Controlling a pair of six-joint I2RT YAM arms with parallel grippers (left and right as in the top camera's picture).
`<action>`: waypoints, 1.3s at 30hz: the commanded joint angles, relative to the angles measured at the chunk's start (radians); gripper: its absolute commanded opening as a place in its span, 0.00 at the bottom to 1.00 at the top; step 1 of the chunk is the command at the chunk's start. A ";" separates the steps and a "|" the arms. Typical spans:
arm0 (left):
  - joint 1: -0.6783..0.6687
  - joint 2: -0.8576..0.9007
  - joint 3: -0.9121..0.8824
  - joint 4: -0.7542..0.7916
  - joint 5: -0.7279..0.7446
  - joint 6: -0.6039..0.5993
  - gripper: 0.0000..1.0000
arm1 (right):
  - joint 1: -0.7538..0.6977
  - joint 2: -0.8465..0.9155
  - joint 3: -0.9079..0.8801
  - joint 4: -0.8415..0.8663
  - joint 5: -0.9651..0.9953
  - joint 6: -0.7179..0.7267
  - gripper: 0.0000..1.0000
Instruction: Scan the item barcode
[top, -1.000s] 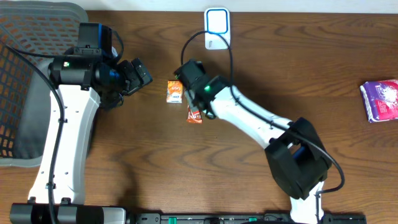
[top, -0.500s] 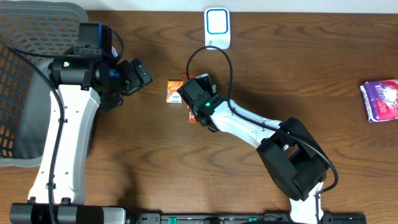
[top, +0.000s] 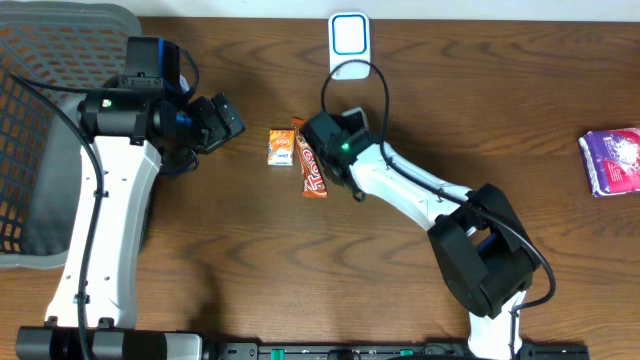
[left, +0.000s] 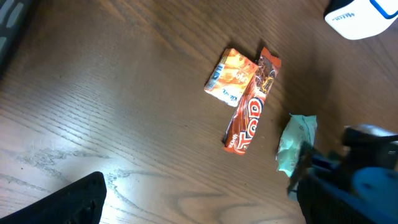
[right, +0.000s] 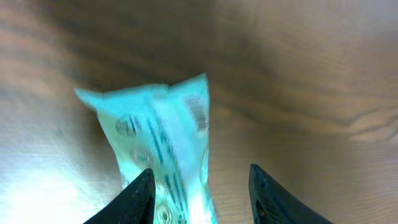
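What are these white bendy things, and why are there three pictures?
They are two robot arms at a brown wooden table. One picture looks down from above; the other two come from cameras on each arm's wrist. On the table lie a small orange packet, a long red-orange candy bar, a purple packet off to one side, and a white scanner with a blue-edged window. The left gripper is open and empty. A mint-green packet sits between the fingers of the right gripper, which stand apart, so I can't tell if it is gripped.
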 joint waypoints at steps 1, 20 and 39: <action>0.003 0.005 0.007 -0.003 -0.002 0.013 0.98 | 0.003 -0.039 0.045 -0.001 0.047 -0.009 0.38; 0.003 0.005 0.007 -0.003 -0.002 0.013 0.98 | -0.103 -0.030 -0.127 0.132 -0.340 0.080 0.01; 0.003 0.006 0.007 -0.003 -0.003 0.013 0.98 | -0.143 -0.043 0.221 -0.262 -0.446 -0.032 0.01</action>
